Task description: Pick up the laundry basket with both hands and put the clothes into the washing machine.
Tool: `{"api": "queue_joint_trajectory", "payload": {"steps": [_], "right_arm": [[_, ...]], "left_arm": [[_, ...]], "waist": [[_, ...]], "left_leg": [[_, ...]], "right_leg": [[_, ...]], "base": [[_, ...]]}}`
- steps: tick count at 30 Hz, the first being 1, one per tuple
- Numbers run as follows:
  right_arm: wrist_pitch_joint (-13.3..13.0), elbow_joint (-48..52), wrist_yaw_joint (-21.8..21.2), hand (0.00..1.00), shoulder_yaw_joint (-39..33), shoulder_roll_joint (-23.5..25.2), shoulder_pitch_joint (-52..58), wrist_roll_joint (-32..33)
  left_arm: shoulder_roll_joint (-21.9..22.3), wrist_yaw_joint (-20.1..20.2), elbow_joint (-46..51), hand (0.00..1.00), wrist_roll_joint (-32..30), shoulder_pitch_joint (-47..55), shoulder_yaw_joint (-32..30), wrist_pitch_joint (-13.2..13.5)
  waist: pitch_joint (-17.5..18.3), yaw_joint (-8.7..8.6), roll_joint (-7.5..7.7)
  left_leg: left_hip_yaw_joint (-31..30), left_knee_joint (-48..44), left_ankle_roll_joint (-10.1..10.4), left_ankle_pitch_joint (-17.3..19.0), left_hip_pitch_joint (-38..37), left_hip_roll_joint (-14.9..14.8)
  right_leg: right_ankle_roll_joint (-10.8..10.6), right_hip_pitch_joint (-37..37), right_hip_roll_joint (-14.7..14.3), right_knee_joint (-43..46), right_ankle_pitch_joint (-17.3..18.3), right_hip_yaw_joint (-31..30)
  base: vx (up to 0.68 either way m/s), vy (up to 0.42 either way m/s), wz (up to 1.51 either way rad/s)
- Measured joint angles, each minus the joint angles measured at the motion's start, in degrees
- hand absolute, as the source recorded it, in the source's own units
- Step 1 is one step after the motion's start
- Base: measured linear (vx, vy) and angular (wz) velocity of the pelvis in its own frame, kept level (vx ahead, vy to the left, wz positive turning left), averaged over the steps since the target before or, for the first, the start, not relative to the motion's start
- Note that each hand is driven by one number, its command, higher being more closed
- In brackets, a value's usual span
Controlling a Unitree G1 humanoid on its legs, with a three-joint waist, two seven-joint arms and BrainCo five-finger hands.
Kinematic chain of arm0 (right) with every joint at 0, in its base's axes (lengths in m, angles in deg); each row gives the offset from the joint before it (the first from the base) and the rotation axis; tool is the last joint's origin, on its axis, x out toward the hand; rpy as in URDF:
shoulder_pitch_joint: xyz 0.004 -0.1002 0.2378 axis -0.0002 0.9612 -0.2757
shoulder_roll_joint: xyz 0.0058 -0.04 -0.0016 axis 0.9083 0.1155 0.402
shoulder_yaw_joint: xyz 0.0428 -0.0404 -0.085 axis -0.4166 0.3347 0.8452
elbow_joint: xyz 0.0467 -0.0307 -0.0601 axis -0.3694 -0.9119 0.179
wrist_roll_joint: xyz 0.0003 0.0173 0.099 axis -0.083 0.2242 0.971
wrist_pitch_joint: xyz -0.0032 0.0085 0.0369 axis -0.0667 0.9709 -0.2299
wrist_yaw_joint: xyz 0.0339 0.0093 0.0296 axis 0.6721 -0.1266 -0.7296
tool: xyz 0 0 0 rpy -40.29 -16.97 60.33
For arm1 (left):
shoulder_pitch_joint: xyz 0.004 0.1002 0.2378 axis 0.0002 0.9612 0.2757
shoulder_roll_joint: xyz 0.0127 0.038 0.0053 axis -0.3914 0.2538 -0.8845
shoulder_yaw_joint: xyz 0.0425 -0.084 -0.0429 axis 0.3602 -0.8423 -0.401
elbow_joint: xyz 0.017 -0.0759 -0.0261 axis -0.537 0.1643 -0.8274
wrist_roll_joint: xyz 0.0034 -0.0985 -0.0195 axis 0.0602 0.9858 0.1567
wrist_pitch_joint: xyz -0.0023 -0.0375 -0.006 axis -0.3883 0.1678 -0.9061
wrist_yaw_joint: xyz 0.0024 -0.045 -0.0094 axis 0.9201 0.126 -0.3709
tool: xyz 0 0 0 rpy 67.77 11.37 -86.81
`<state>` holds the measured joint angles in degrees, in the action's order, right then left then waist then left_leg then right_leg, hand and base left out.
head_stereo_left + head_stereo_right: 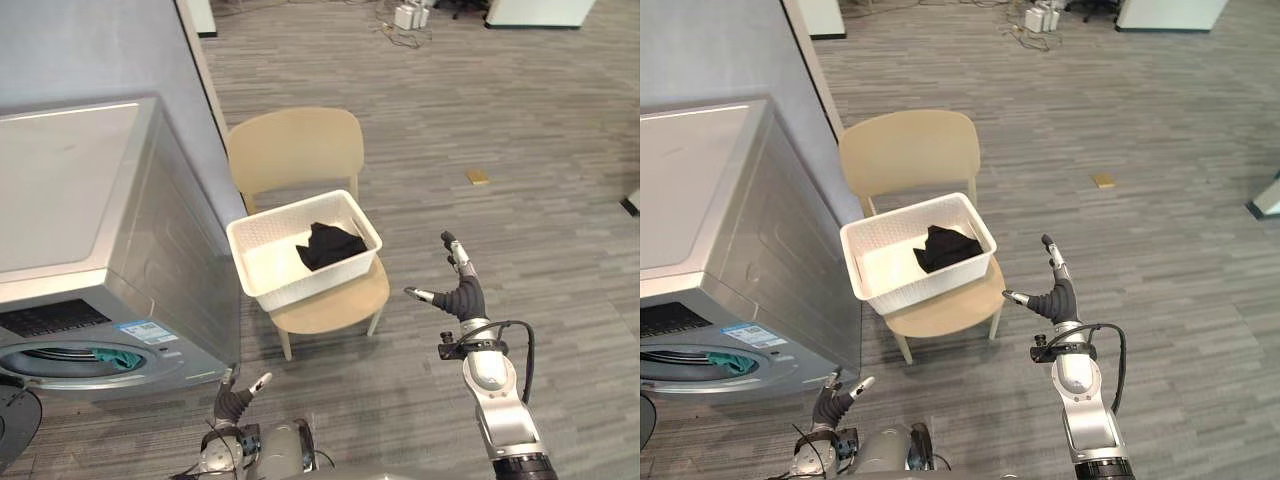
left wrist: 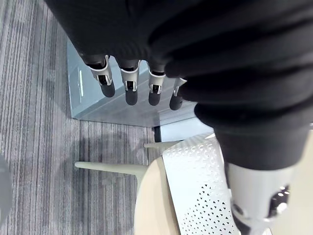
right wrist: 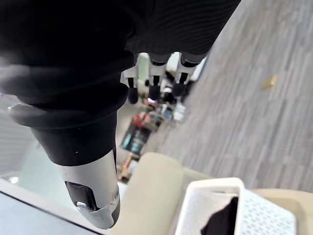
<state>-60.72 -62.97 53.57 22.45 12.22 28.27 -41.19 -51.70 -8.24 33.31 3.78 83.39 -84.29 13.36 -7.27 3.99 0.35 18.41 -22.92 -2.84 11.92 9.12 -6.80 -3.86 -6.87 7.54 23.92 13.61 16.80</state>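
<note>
A white perforated laundry basket [image 1: 262, 270] rests on the seat of a beige chair [image 1: 292, 145]. Inside it lies a black garment [image 1: 330, 245]. To the left stands a silver washing machine [image 1: 80, 210] with its round door opening [image 1: 70, 362] at the front; a teal cloth [image 1: 118, 357] shows in the drum. My right hand [image 1: 462, 290] hovers open to the right of the chair, a little away from the basket. My left hand [image 1: 236, 400] is low, below the machine's corner, fingers straight. The machine's side [image 2: 205, 191] appears past the left hand's fingers [image 2: 129, 85].
A grey partition wall [image 1: 120, 50] rises behind the machine and chair. A small tan object [image 1: 478, 177] lies on the striped floor to the right. Cables and boxes [image 1: 408, 18] sit far back.
</note>
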Motion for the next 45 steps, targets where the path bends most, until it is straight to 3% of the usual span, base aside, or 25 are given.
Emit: {"api": "queue_joint_trajectory", "payload": {"steps": [1,2,3,4,6,8,9,13,17,19,23,24,25,26,27,30,33,35,39,45], "right_arm": [[-0.03,-0.03,-0.08,0.0,-0.37,-0.48,-0.12,-1.14],[-0.03,-0.03,-0.09,0.0,-0.5,-0.73,-0.14,-1.48],[-0.02,-0.04,-0.19,0.0,-0.62,-0.97,-0.02,-2.22],[-0.02,-0.04,-0.55,0.0,-0.94,-1.55,0.07,-2.92],[-0.02,-0.01,-1.43,0.0,-1.09,-2.9,0.25,-3.02],[-0.06,0.02,-2.27,0.0,-0.95,-3.76,0.4,-2.99],[-0.18,-0.14,-3.0,0.0,-0.56,-4.27,0.56,-2.99],[-0.17,-0.68,-5.83,0.0,0.03,-9.47,1.42,-2.93],[-0.18,-0.87,-7.6,0.0,-0.16,-11.9,2.5,-2.84],[-0.33,-1.11,-8.35,0.0,0.46,-11.83,2.47,-2.85],[-0.35,-4.93,-10.19,0.0,2.27,-11.82,2.29,-3.19],[-0.35,-5.19,-10.25,0.0,2.46,-11.82,2.23,-3.35],[-0.35,-6.07,-10.54,0.0,2.54,-11.83,1.52,-4.46],[-0.36,-6.9,-10.54,0.0,2.52,-11.85,0.98,-5.16],[-0.3,-9.33,-10.42,0.0,2.52,-11.9,-0.74,-6.11],[0.58,-15.69,-9.9,0.0,2.72,-11.86,-7.35,-9.81],[2.54,-19.58,-9.41,0.0,3.39,-11.71,-13.76,-12.47],[4.87,-23.4,-7.37,0.0,3.16,-11.31,-18.71,-14.21],[7.05,-27.93,-5.5,0.0,2.3,-9.13,-24.51,-14.37],[10.11,-36.5,-4.76,0.0,1.09,-9.73,-36.11,-14.19]], "left_arm": [[-0.37,0.33,-0.01,0.0,-0.7,-0.06,0.21,-0.21],[-0.5,0.43,-0.07,0.0,-0.99,-0.27,0.4,-0.25],[-0.92,0.44,-0.48,0.0,-1.02,-0.55,0.56,-0.25],[-1.57,0.56,-1.17,0.0,-1.02,-1.47,0.56,-0.29],[-1.99,0.5,-2.07,0.0,-1.02,-2.4,0.56,-0.37],[-2.61,0.15,-2.87,0.0,-1.03,-2.48,0.71,-0.37],[-3.81,-0.16,-3.88,0.0,-1.1,-2.86,0.7,-0.34],[-0.48,-0.11,-4.49,0.0,-1.41,-1.36,0.68,-0.88],[0.12,0.08,-3.93,0.0,-1.4,-1.09,0.54,-1.03],[-0.33,0.86,-3.51,0.0,-1.39,-0.34,0.28,-1.01],[-2.92,2.24,-3.52,0.0,-1.53,-0.09,-0.46,-1.05],[-3.15,2.38,-3.52,0.0,-1.54,-0.06,-0.59,-1.07],[-3.8,2.51,-3.56,0.0,-1.54,0.26,-0.73,-1.16],[-3.93,2.57,-3.56,0.0,-1.56,0.41,-0.92,-1.17],[-3.91,2.81,-3.51,0.0,-1.58,-0.07,-1.66,-1.18],[-3.87,3.24,-2.98,0.0,-1.61,-2.12,-2.74,-1.16],[-3.9,3.2,-1.08,0.0,-1.56,-3.09,-3.65,-1.06],[-3.85,2.96,-0.35,0.0,-1.58,-5.09,-4.06,-1.11],[-3.63,2.22,2.08,0.0,-1.56,-5.31,-3.99,-1.11],[-1.42,2.15,6.84,0.0,-0.13,-5.38,-4.0,-1.12]], "waist": [[0.47,-0.05,-0.6],[0.63,-0.14,-0.78],[1.13,-0.28,-1.36],[1.75,-0.66,-0.77],[1.54,-1.88,-1.11],[2.11,-1.95,0.48],[1.9,-2.05,1.78],[3.89,-1.54,-1.65],[2.93,-0.9,-0.49],[2.32,0.14,0.39],[0.27,0.46,2.56],[0.03,0.55,2.51],[-0.52,0.77,3.93],[-1.17,0.9,3.18],[-1.17,1.04,3.73],[-3.76,1.67,3.02],[-7.03,1.83,2.39],[-9.1,3.25,2.55],[-10.4,3.62,2.72],[-13.4,4.71,2.61]], "left_leg": [[-2.01,2.61,0.03,0.01,-2.89,-0.04],[-2.8,3.44,0.09,0.01,-3.57,-0.07],[-3.79,4.34,0.34,-0.07,-3.95,-0.07],[-5.99,5.12,1.02,0.0,-4.49,-0.09],[-9.09,5.13,2.36,0.05,-5.31,-0.38],[-10.82,4.12,4.57,0.41,-5.86,-0.09],[-12.73,2.94,6.33,1.24,-5.82,0.47],[-17.39,4.12,10.31,-1.34,-2.0,-4.84],[-10.74,6.24,9.68,-4.66,-1.57,-7.2],[-11.09,6.32,9.68,-4.65,-1.31,-6.92],[-13.66,6.12,9.7,-4.66,2.04,-5.91],[-13.78,6.12,9.74,-4.74,2.38,-5.81],[-14.03,6.49,9.38,-5.5,2.99,-5.2],[-14.23,6.8,9.41,-5.77,3.49,-4.93],[-14.48,7.25,9.0,-6.47,4.55,-4.4],[-14.8,9.09,8.45,-8.91,6.64,-3.2],[-15.46,10.15,8.28,-10.75,9.2,-2.93],[-16.46,11.33,8.41,-12.37,11.13,-2.91],[-16.76,13.31,8.54,-14.1,12.28,-2.91],[-16.69,14.57,8.61,-15.82,14.56,-3.35]], "right_leg": [[1.47,1.64,0.22,3.01,2.37,-0.12],[1.63,2.68,0.53,3.61,3.02,-0.21],[0.91,5.01,1.08,3.9,3.53,-1.05],[0.88,7.86,1.71,3.84,3.53,-2.95],[0.09,11.37,2.68,2.61,3.06,-6.52],[-1.76,12.48,3.69,-3.43,-1.11,-9.48],[-5.08,12.39,4.31,-5.12,-5.96,-10.16],[-1.9,9.12,-0.66,-10.18,-6.28,-1.41],[-0.99,6.54,-1.26,-12.22,-6.53,4.79],[-0.96,5.69,-1.28,-12.98,-6.56,5.07],[-0.97,6.37,-1.17,-14.25,-6.59,7.0],[-1.0,6.61,-1.12,-14.26,-6.61,7.11],[-1.1,7.21,-0.67,-14.18,-6.8,7.44],[-1.18,7.6,-0.48,-14.2,-6.9,7.74],[-1.18,8.78,-0.32,-14.15,-7.29,8.08],[-1.11,11.99,0.52,-14.12,-8.45,8.33],[-0.82,14.65,0.63,-14.04,-9.34,8.77],[-0.33,16.63,0.58,-14.1,-9.93,9.52],[-0.09,18.38,0.55,-14.25,-10.34,9.81],[0.41,20.92,-0.12,-15.24,-12.16,9.68]], "base": [[0.28,-0.04,0.38],[0.3,-0.084,0.46],[0.18,-0.087,0.52],[0.17,-0.105,0.59],[0.23,-0.231,0.94],[0.22,-0.316,0.99],[0.18,-0.365,0.93],[0.14,-0.306,0.84],[0.06,-0.106,0.74],[-0.02,-0.004,0.26],[-0.05,0.021,0.29],[-0.03,0.034,0.1],[-0.02,0.035,0.13],[-0.02,0.033,0.18],[-0.01,0.051,0.13],[-0.03,0.059,0.09],[-0.08,0.037,0.1],[-0.08,0.019,0.12],[-0.06,0.01,0.04],[-0.07,0.003,-0.04]]}}
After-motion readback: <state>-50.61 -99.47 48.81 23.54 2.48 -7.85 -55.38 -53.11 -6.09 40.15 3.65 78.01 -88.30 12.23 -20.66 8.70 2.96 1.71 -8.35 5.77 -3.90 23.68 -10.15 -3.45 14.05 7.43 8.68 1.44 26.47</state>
